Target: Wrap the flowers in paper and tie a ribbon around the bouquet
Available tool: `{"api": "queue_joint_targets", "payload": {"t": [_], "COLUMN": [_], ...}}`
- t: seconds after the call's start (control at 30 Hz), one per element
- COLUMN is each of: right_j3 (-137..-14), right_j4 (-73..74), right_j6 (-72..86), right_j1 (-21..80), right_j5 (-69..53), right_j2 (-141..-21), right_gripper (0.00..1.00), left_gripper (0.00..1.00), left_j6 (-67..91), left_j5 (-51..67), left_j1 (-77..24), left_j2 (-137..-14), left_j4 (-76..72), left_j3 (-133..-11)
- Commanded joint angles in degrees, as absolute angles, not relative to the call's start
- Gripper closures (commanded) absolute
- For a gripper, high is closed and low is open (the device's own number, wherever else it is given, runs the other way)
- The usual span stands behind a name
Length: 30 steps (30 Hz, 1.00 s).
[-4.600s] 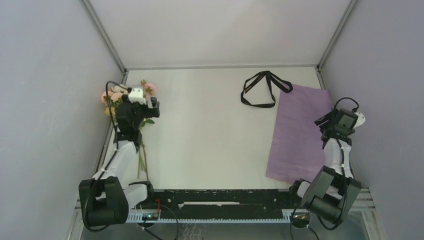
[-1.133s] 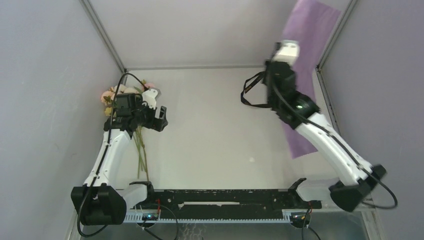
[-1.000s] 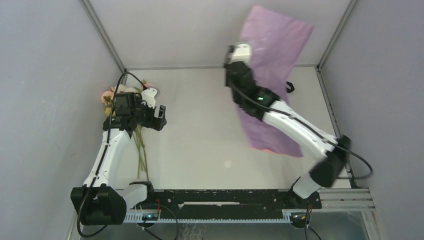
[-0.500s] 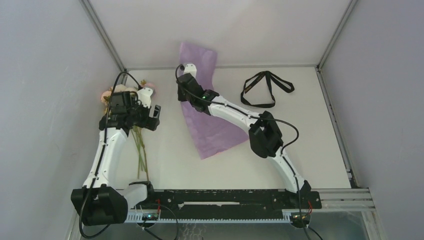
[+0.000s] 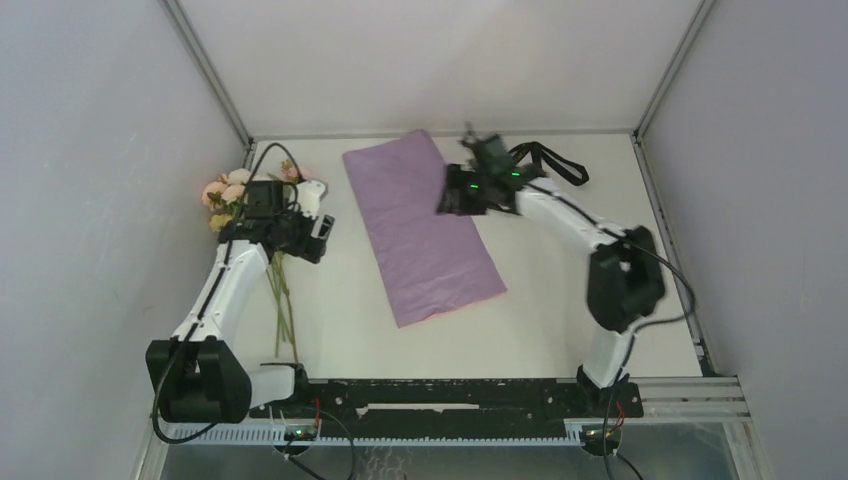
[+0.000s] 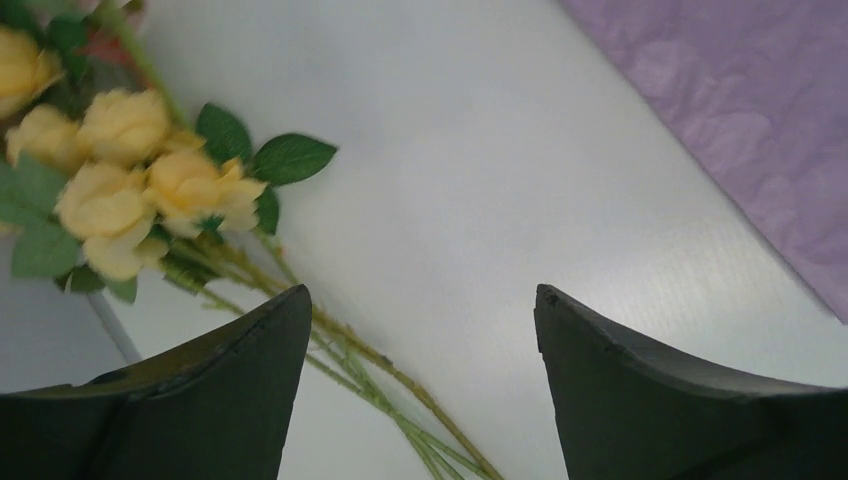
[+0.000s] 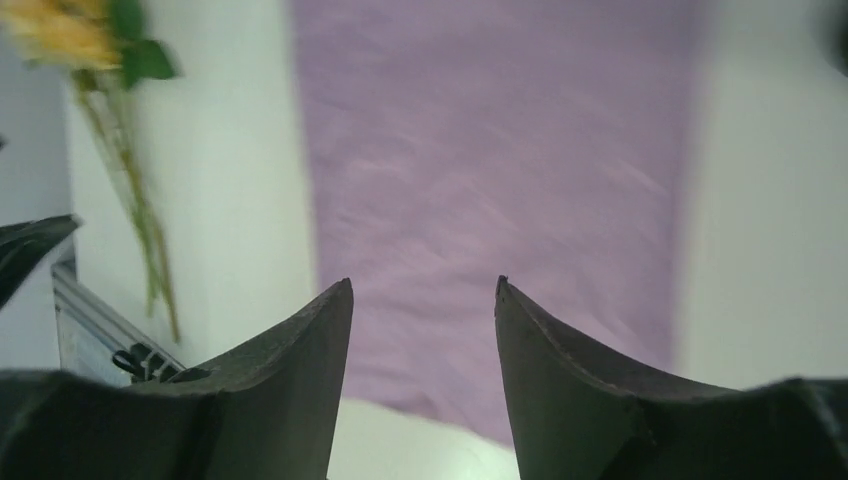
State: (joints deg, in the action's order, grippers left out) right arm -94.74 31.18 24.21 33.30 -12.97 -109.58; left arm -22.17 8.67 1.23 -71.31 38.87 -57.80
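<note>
Though dangling from the right gripper half a second back, now flat on the table: paper, lilac face up, mid-table, pink showing along the near edge. Found right gripper parted, empty, hovering over the sheet's far right edge. Found left gripper wide apart too, holding nothing, just beside the flowers at the table's left edge, roughly as before. Noted ribbon looped far right, unmoved.

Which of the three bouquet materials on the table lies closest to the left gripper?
The flowers, right beside the left gripper; the paper lies mid-table, the ribbon at the back right.
</note>
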Motion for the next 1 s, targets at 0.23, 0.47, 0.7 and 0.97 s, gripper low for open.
{"api": "queue_joint_targets", "payload": {"t": [0.23, 0.47, 0.7, 0.97], "right_j3": [-61.94, -58.67, -57.75, -54.69], "right_j4": [31.26, 29.16, 29.9, 31.64], "right_j6": [21.41, 20.6, 20.62, 20.38], "right_j1": [20.68, 20.24, 20.74, 18.94], "right_j5": [-19.2, -17.46, -17.06, -14.69], "right_j2": [-93.7, -96.74, -96.35, -93.39], "right_gripper": [0.4, 0.42, 0.45, 0.37], "left_gripper": [0.0, 0.0, 0.0, 0.0], "left_j6": [-34.44, -34.99, -33.64, -33.31], "left_j5": [10.18, 9.78, 6.31, 3.96], "left_j1": [-26.94, -37.21, -42.4, -44.47], "left_j2": [-65.39, -68.05, -72.01, -76.19], "left_j4": [39.97, 31.34, 24.29, 19.58], "left_j3": [-52.32, -48.6, -46.87, -44.99]}}
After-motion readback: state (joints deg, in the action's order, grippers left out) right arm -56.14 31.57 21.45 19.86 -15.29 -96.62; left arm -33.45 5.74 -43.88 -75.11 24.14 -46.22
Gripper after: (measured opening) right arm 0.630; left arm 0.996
